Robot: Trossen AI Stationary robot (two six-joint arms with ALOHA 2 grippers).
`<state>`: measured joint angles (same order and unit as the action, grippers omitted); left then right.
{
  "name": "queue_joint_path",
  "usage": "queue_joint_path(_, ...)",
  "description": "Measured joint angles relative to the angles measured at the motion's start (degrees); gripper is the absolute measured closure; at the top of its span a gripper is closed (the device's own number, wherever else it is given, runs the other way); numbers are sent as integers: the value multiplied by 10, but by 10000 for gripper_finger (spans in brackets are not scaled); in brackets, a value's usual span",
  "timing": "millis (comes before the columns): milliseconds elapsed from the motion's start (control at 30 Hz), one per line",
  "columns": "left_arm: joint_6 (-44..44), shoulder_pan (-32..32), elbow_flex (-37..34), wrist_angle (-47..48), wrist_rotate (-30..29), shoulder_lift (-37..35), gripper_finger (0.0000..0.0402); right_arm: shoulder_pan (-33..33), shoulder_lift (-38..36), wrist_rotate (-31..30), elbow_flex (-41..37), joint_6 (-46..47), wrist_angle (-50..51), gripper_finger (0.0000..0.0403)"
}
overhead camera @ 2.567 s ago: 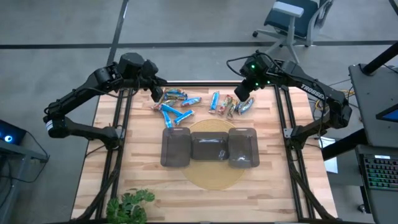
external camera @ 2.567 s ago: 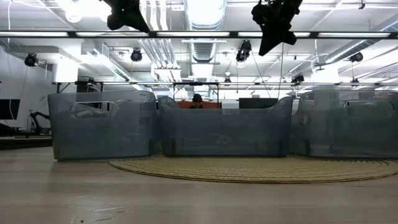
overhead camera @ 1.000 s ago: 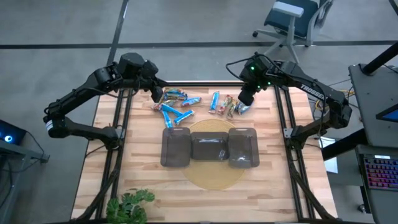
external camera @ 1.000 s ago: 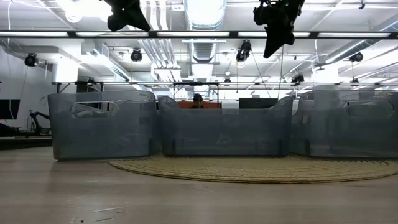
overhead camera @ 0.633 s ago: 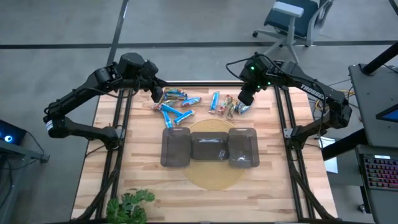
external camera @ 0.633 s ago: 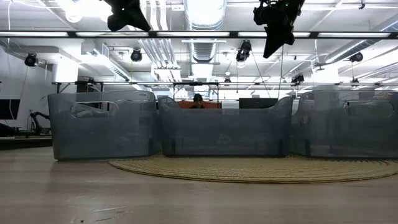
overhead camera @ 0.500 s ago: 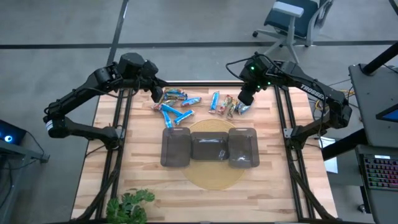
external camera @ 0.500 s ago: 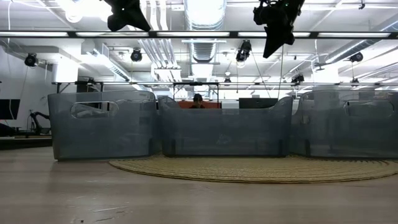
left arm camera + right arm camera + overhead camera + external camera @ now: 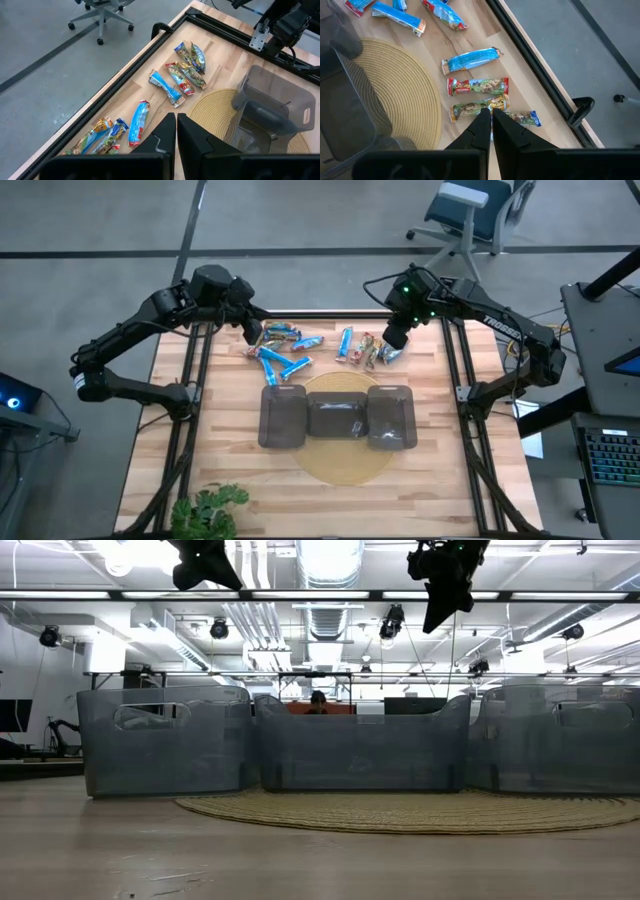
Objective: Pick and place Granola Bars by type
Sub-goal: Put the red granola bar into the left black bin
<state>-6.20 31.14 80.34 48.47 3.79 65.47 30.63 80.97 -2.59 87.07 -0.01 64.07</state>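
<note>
Three dark translucent rectangular plastic trays (image 9: pixel 338 418) stand side by side on a round woven straw mat (image 9: pixel 345 467) mid-desk. A green leafy plant (image 9: pixel 207 512) sits at the wooden desk (image 9: pixel 150 440) near left corner.

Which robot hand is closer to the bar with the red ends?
Right. The right hand hovers just beside the red-ended bar; the left hand is across the table, over the other bars.

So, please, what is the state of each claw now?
Left claw: shut, holding nothing, above the bars.
Right claw: shut, holding nothing, above the bars at its side.
</note>
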Motion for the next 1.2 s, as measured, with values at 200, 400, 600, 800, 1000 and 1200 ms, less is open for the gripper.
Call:
queue_joint_path(200,-9,0,0,0,0,0,402,0,0,0,0,24,-1,394)
queue_joint_path(400,-20,0,0,0,0,3,402,0,0,0,-1,26,-1,394)
queue_joint_path(600,-20,0,0,0,0,3,402,0,0,1,-17,30,-1,394)
queue_joint_path(800,-20,0,-3,-1,0,3,402,0,0,0,-51,59,-1,394)
queue_joint_path(1000,-20,-1,-32,-2,0,3,402,0,0,0,-76,61,-1,394)
queue_joint_path(1200,-20,0,-75,-7,0,3,402,0,0,0,-87,61,-1,394)
